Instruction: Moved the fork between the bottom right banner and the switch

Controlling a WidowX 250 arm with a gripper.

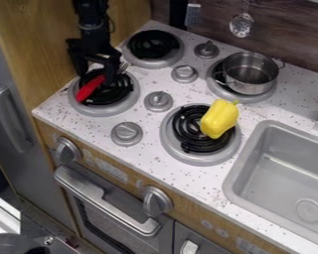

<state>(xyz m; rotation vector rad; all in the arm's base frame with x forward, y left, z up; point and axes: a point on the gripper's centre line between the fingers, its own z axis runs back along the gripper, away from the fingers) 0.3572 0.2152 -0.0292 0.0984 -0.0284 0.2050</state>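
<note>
Topping right-hand burners [186, 124]: yellow pepper [219, 119], metal pot [253, 89]

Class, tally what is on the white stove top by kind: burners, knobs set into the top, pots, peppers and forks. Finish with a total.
Burners: 4
Knobs: 4
Pot: 1
Yellow pepper: 1
Red-handled fork: 1
Total: 11
</note>
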